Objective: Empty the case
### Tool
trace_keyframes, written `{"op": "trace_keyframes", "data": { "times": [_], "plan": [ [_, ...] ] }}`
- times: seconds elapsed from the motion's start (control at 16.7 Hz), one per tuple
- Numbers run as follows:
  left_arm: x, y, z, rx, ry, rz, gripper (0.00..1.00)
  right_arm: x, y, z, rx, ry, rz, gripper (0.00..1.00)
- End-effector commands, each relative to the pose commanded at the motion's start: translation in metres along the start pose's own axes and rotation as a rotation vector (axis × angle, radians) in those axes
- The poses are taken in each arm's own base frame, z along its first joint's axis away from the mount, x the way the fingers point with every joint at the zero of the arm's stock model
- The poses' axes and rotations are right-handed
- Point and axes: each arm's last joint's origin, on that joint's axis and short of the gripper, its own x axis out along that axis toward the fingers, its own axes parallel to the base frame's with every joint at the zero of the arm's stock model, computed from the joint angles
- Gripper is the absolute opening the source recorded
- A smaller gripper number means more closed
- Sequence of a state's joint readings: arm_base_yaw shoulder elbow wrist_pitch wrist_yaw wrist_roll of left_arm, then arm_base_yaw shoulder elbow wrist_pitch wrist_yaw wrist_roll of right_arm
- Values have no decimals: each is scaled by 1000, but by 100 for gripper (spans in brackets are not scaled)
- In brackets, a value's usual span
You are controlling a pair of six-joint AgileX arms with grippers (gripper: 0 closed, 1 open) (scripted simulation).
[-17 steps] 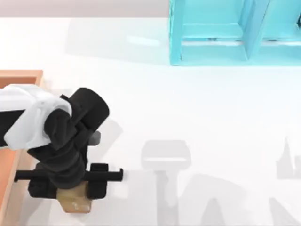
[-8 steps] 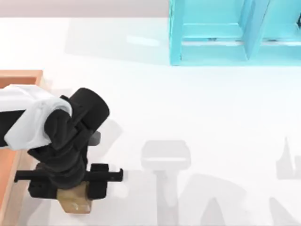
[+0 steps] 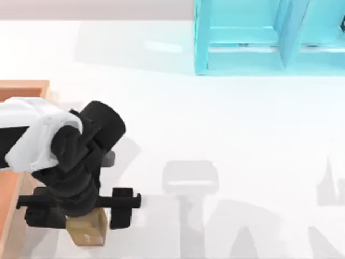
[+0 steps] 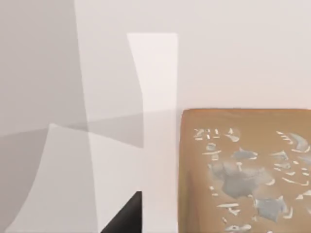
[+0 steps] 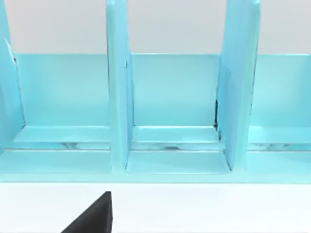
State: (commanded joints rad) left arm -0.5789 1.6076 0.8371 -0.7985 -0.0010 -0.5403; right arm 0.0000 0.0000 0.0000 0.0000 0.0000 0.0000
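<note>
Left gripper (image 3: pixel 81 211): fingers apart, straddling the cube (image 3: pixel 86 229) on the table beside the case (image 3: pixel 12 197). Lift straight up, avoiding the cube. Right arm: parked.

A turquoise open-fronted shelf unit (image 5: pixel 170 107) is standing on the white counter (image 5: pixel 204 208) — upright dividers are splitting it into side-by-side compartments. A black wedge-shaped part (image 5: pixel 92 217) is jutting in at the frame's lower edge — what it is cannot be told.

Our left arm (image 3: pixel 32 140) has a smooth white shell link that gives way to matte black, rounded, cylindrical wrist housings. Its hand (image 3: pixel 81 213) is black too: a thin straight crossbar carrying two blocky, squared fingers (image 3: pixel 122 208).
</note>
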Motion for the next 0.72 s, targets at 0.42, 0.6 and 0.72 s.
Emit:
{"op": "trace_keyframes", "data": {
  "times": [0.42,0.6,0.72],
  "plan": [
    [0,0,0,0,0,0,100,0,0,0,0,0,0,100],
    [-5,-1,1,2,-3,-2,100,0,0,0,0,0,0,100],
    [-18,-3,3,6,-6,-4,100,0,0,0,0,0,0,100]
  ]
}}
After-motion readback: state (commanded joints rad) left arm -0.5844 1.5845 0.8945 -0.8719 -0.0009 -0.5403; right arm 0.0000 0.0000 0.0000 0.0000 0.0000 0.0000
